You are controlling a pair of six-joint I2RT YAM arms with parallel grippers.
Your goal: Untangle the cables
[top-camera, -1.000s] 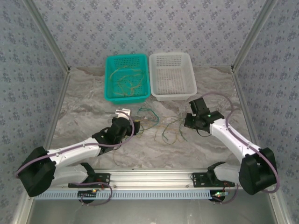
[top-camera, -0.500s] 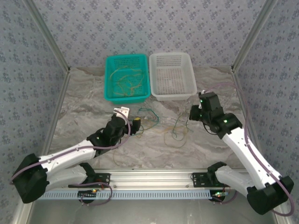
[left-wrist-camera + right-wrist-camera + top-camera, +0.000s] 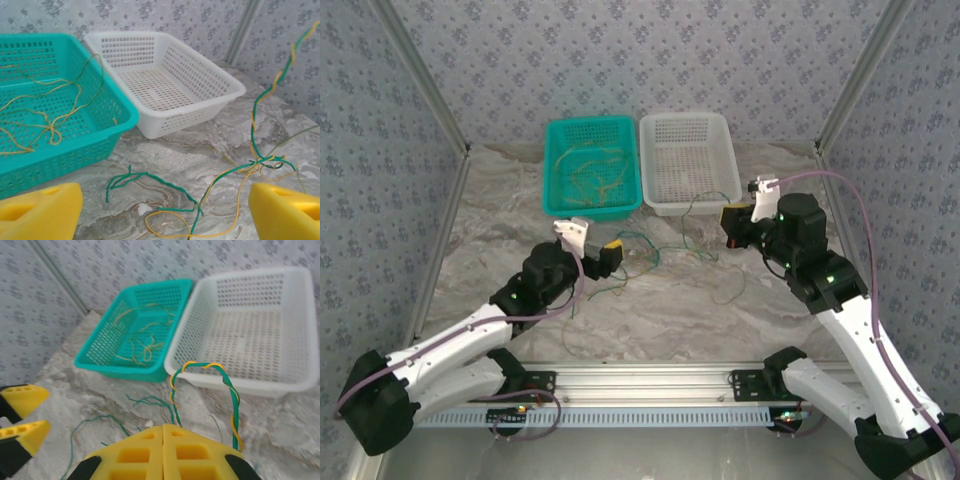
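Observation:
My right gripper (image 3: 732,222) (image 3: 163,432) hangs above the table in front of the white basket, shut on a twisted green-and-yellow cable (image 3: 231,395) that loops up from its pads. That strand (image 3: 692,215) (image 3: 270,92) runs down to a tangle of thin green and yellow cables (image 3: 645,252) (image 3: 235,167) lying on the marble. My left gripper (image 3: 602,252) (image 3: 162,215) is raised just left of the tangle, open, with loose green and yellow wire (image 3: 150,177) on the table between its yellow pads. More yellowish cables (image 3: 592,180) (image 3: 47,125) (image 3: 142,342) lie in the teal basket.
The teal basket (image 3: 555,205) (image 3: 125,117) (image 3: 120,371) and the white basket (image 3: 692,208) (image 3: 212,67) (image 3: 240,382) stand side by side at the back. A loose green wire (image 3: 735,290) trails on the marble to the right. Patterned walls close in both sides.
My right arm has risen and swung back toward the white basket, drawing its cable up and stretching the tangle. My left gripper has moved up, staying open.

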